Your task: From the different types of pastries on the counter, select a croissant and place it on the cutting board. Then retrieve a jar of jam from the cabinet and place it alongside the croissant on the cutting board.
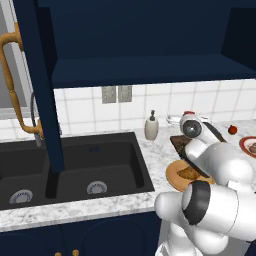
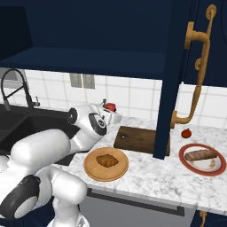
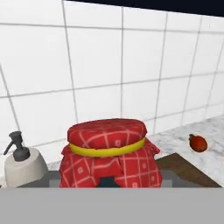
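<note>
My gripper point(image 2: 109, 113) is shut on the jar of jam point(image 3: 108, 153), a squat red jar with a checked cloth top and a yellow band. It hangs above the white marble counter point(image 2: 150, 177), by the far left corner of the dark brown cutting board point(image 2: 137, 138). The jar point(image 2: 110, 107) also peeks out red above the hand point(image 1: 188, 114). Nothing lies on the board. The golden-brown croissant point(image 2: 106, 160) rests on the round tan wooden plate point(image 2: 91, 170), in front of the board. The log-shaped roll point(image 2: 201, 155) lies on a red plate point(image 2: 215, 168) at the right.
The navy cabinet doors stand open, one edge point(image 2: 170, 75) over the board with a brass handle point(image 2: 197, 66), the other point(image 1: 42, 85) over the black sink point(image 1: 75, 170). A soap dispenser point(image 1: 151, 127) stands by the wall. A small red round object point(image 2: 186, 132) sits right of the board.
</note>
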Motion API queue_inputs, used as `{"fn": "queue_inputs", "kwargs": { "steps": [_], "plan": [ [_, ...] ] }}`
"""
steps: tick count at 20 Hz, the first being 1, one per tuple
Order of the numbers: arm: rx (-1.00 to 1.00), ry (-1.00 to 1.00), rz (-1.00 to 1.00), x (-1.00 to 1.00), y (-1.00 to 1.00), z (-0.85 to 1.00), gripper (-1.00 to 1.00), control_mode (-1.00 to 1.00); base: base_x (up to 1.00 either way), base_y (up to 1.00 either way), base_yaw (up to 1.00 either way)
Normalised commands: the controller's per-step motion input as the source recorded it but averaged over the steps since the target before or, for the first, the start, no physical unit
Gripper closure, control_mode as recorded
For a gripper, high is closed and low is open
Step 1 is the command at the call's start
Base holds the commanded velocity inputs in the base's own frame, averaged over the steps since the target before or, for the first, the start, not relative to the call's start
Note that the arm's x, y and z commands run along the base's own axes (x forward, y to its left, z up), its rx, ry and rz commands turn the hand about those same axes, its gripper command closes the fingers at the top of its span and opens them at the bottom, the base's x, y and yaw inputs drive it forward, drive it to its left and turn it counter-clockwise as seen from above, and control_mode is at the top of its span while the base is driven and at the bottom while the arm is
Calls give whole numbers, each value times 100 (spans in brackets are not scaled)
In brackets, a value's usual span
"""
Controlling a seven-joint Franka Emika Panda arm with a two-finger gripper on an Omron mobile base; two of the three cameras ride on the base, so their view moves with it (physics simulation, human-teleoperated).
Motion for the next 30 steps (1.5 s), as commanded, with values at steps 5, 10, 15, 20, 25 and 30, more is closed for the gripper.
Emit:
{"fn": "queue_inputs", "kwargs": {
  "steps": [5,10,15,20,25,30],
  "plan": [
    [0,-1,31,4,-56,-75,100,-100,0,0,0],
    [0,-7,0,-6,-51,-5,100,-100,0,0,0],
    [-2,-15,1,-37,-70,24,100,-100,0,0,0],
    [-9,0,-3,-36,-70,66,100,-100,0,0,0],
    [-14,0,0,-65,-65,15,100,-100,0,0,0],
    [-3,0,1,0,0,0,100,-100,0,0,0]
  ]
}}
